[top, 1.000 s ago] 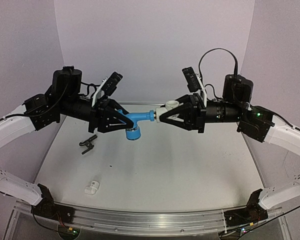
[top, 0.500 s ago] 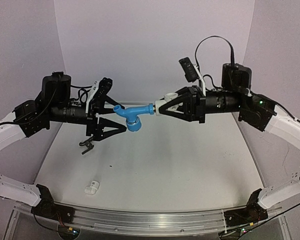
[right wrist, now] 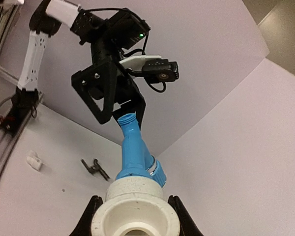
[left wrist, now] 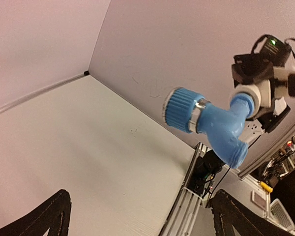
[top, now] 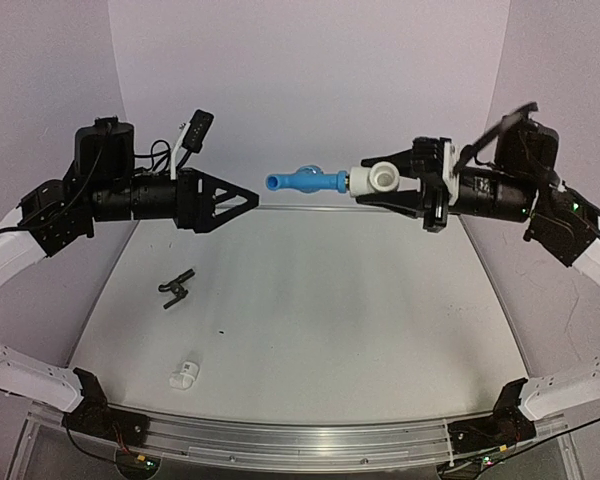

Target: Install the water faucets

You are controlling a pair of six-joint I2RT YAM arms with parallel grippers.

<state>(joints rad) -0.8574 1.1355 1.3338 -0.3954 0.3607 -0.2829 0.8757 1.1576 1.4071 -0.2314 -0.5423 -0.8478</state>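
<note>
Toward the near-left corner of the table [top: 330, 330], 1 loose white fitting [top: 183, 374] lies on its side. Farther in, near the left edge, is a small black part [top: 176, 287], too small to identify.

Above the far edge, about midway along it, the blue tap [top: 305, 181] is held level in the air, with its stem seated in the held white fitting [top: 383, 177]. The right gripper [top: 372, 186] has its 2 fingers closed on that fitting, not on the tap. The left gripper [top: 248, 198] has its fingers spread wide and holds nothing. It faces the spout and stands apart from it.

Materials: the tap is smooth moulded plastic with a tubular stem, a curved body and a ribbed round knob [left wrist: 179, 108] backed by a thin metallic-looking band. The held fitting is matte white and thick-walled.

Assessment: the tap is judged light and rigid, but round and glossy, so it is liable to twist between flat fingers. The best hold is judged to be across the ribbed knob or the straight stem. The joint should take no side load.
</note>
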